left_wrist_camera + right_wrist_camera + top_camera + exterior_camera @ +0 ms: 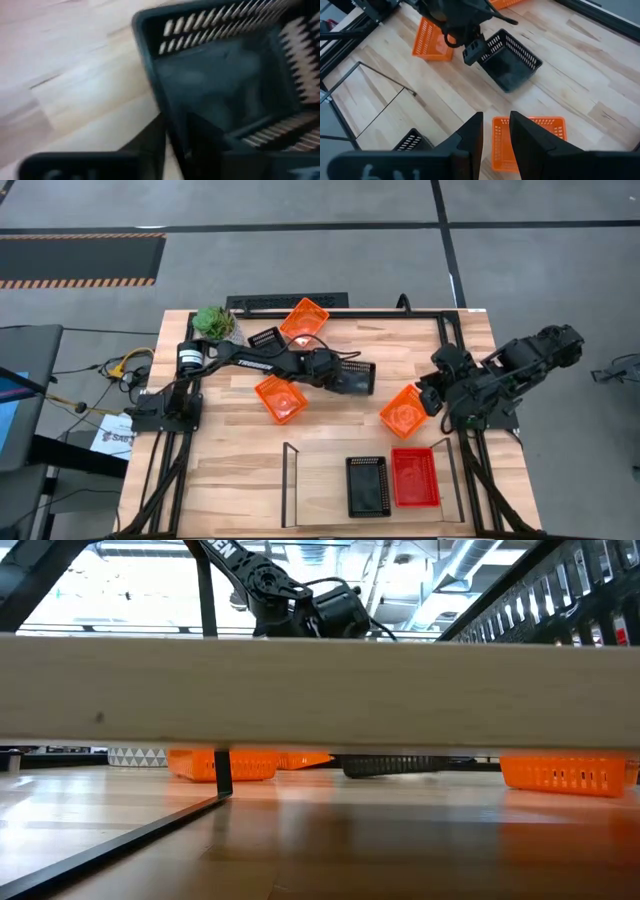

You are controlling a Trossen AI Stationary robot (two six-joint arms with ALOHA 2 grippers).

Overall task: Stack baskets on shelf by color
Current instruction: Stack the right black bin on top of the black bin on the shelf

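A black basket (358, 377) (512, 62) stands on its base at mid-table, with my left gripper (335, 372) (474, 51) at its left end, shut on its wall. Orange baskets lie at the far edge (304, 318), left of centre (280, 398) and right of centre (403, 412). My right gripper (435, 395) (496, 135) hovers open, high above that right orange basket (530, 135). On the shelf (320, 480) at the near edge rest a black basket (368, 485) and a red basket (414, 477). My left gripper has the black basket's wall (172, 125) that faces the table's left, near a corner, with one finger (207, 135) inside the basket and one outside. It comes slanting down from the table's left. The basket stands on the table, open side up.
Another small black basket (265, 338) and a green plant (213, 322) sit at the far left by the left arm. The shelf's thin black end frames (288, 480) (455, 475) stand upright. In the low view the shelf board (320, 690) blocks most of the scene.
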